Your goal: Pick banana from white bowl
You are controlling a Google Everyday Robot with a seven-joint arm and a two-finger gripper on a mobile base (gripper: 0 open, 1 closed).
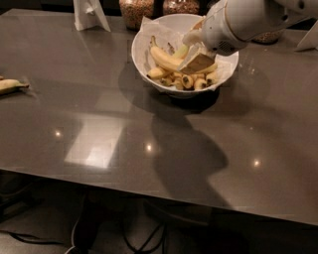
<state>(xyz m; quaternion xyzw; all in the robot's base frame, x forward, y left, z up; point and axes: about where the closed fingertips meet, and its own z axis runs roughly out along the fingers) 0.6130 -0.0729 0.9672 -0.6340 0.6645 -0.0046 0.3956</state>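
The white bowl [140, 47] stands at the back middle of the dark table, lined with crinkled white paper. The long yellow banana [163, 59] lies across it, above several short bananas with dark tips [189, 82]. My gripper [195, 51] hangs over the right half of the bowl on the white arm coming in from the top right. It is open: one pale finger [191, 37] is behind the banana's middle and a tan finger [198, 63] is in front of it. The banana's middle is hidden by the gripper.
A small pale banana [10, 85] lies at the table's left edge. Glass jars of grain [136, 9] stand behind the bowl. A white stand [89, 12] is at the back left, and a white object [309, 38] at the far right.
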